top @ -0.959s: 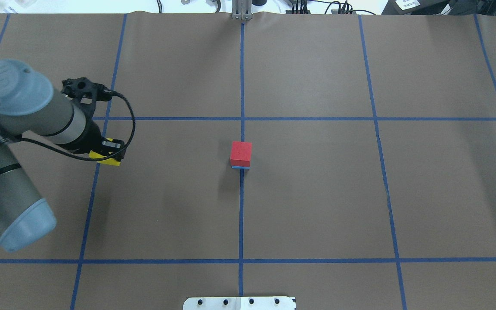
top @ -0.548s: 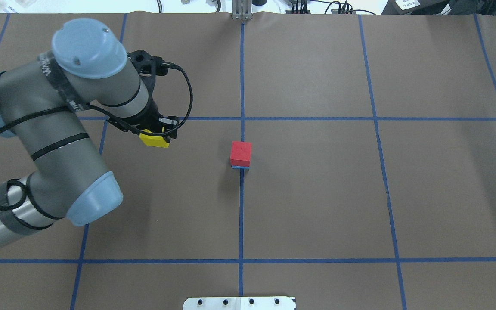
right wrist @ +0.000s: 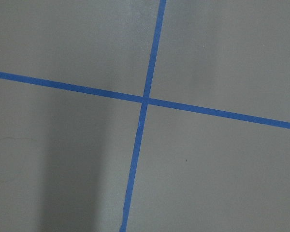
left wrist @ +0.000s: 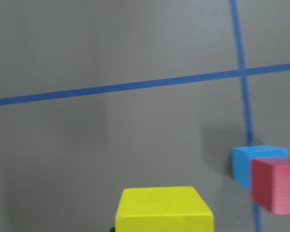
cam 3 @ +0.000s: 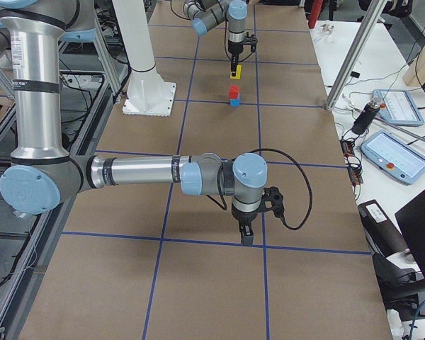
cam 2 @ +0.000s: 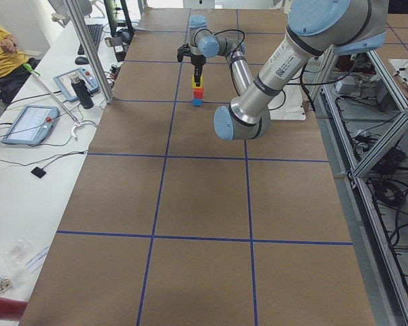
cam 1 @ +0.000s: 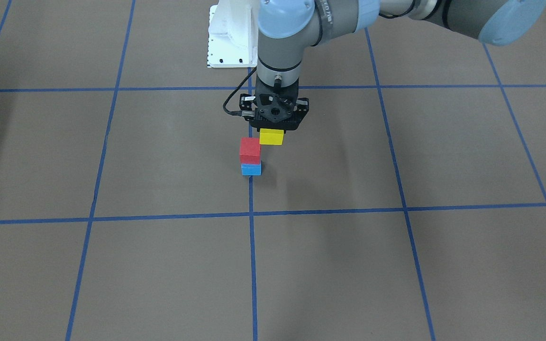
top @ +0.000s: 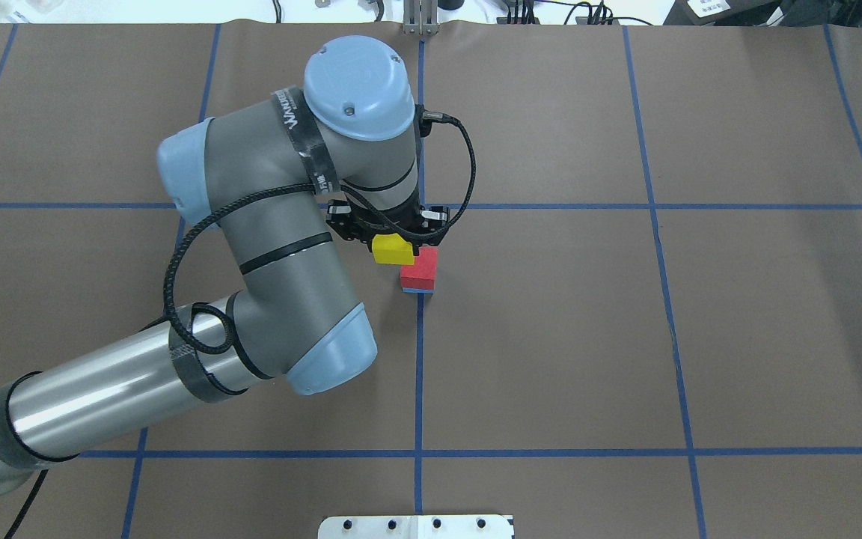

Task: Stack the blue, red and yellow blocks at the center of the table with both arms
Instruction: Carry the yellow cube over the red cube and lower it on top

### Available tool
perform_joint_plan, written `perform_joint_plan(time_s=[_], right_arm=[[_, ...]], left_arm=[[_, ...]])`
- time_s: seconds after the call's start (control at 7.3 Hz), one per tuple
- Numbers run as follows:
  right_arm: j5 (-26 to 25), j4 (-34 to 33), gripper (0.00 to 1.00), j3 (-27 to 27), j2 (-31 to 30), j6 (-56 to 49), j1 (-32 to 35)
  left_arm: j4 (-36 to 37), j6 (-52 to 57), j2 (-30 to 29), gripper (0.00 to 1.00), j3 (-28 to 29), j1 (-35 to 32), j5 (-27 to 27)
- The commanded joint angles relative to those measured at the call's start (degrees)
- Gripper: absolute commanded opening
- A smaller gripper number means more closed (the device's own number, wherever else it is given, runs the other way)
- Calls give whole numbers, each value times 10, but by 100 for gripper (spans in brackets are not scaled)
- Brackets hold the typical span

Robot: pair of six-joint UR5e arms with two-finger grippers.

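Observation:
A red block [cam 1: 250,150] sits on a blue block [cam 1: 251,169] at the table's center; the pair also shows in the overhead view [top: 420,269]. My left gripper [cam 1: 272,135] is shut on a yellow block [top: 392,249] and holds it in the air, just beside and slightly above the red block, on the robot's left. The left wrist view shows the yellow block [left wrist: 164,210] at the bottom, with the red block [left wrist: 278,186] and the blue block [left wrist: 253,162] lower right. My right gripper [cam 3: 246,234] hangs over the table far from the stack; I cannot tell whether it is open or shut.
Brown paper with a blue tape grid [top: 420,374] covers the table. The white robot base plate [cam 1: 230,38] lies at the robot's edge. Tablets [cam 3: 393,152] and cables lie on the side benches. An operator [cam 2: 3,54] sits beyond the far edge.
My left arm has swung right across the table, carrying the yellow block from the left grid line to just beside the red-on-blue stack. The stack has not moved.

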Motion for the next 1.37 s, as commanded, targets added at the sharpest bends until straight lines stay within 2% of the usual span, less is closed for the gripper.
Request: perform_joint_plan(time_s=[0.0, 0.41, 0.55, 0.68, 0.82, 1.23], right_arm=[[1, 0, 100, -1, -1, 0, 0], [1, 0, 100, 0, 1, 2, 0], [1, 0, 100, 0, 1, 2, 0], [1, 0, 100, -1, 1, 3, 0], [0, 0, 100, -1, 2, 3, 0], [0, 0, 100, -1, 4, 2, 0]], left_arm=[[-11, -3, -16, 0, 29, 11, 6], [-66, 1, -17, 0, 78, 10, 9], [-66, 2, -17, 0, 79, 10, 9], [-66, 4, -16, 7, 78, 11, 9], [-66, 6, -15, 10, 77, 11, 9], [-62, 5, -14, 11, 73, 14, 9]])
